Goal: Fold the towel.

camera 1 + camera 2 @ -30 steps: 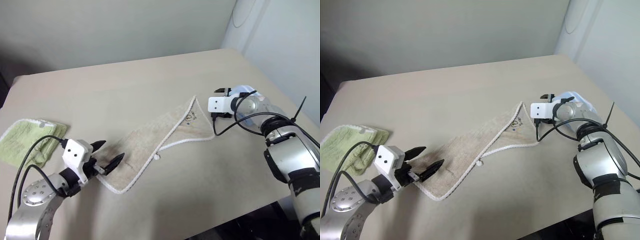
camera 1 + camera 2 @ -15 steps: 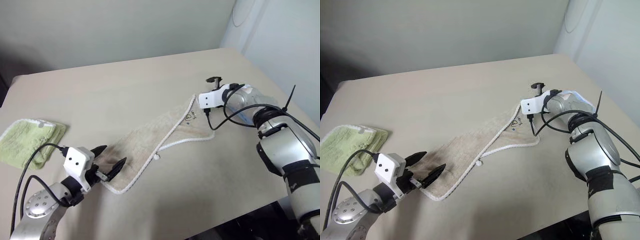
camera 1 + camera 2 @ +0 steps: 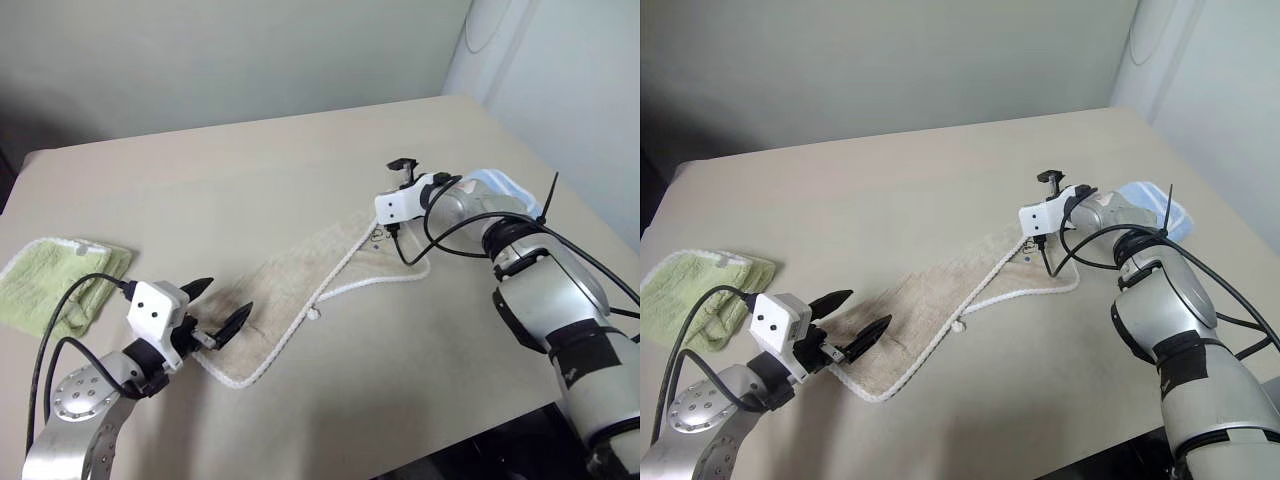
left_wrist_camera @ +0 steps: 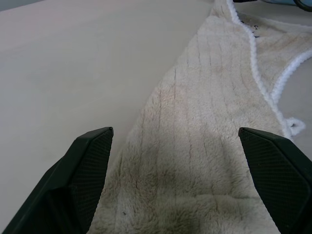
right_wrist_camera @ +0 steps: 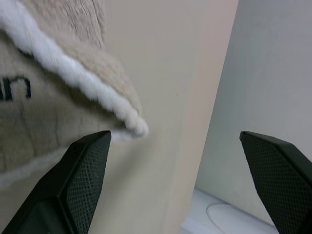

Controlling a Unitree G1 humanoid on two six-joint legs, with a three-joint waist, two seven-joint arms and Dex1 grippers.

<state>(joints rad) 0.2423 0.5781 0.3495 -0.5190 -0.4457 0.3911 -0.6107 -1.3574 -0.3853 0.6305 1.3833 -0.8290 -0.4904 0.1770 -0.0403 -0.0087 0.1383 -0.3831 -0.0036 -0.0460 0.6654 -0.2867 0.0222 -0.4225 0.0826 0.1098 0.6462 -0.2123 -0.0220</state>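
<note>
Nearest to me, the left gripper [image 3: 222, 305] hangs just over the near end of the towel [image 3: 300, 285], its two black fingers spread wide with nothing between them; the left wrist view shows the beige pile lying loose under the gap, not pinched. This arm has hardly shifted in the last second, so I think it waits there for its partner. The towel itself lies on the table [image 3: 250, 170] as a long diagonal strip, from this near end up to the far end with the small dark mark, and its white corded edge is partly turned over along the middle, so it is not flat and no fold is made yet. Farther away, the right gripper [image 3: 1048, 180] has travelled toward the robot's left and rolled over, and now it is just beside the far corner of the towel; its jaws also stand fully apart and carry nothing, and the right wrist view shows the white corner near one finger but not between them. To me this means both ends are being approached for a grasp. A light green towel [image 3: 55, 280] rests at the far left, and a light blue one [image 3: 1155, 205] behind the right arm
</note>
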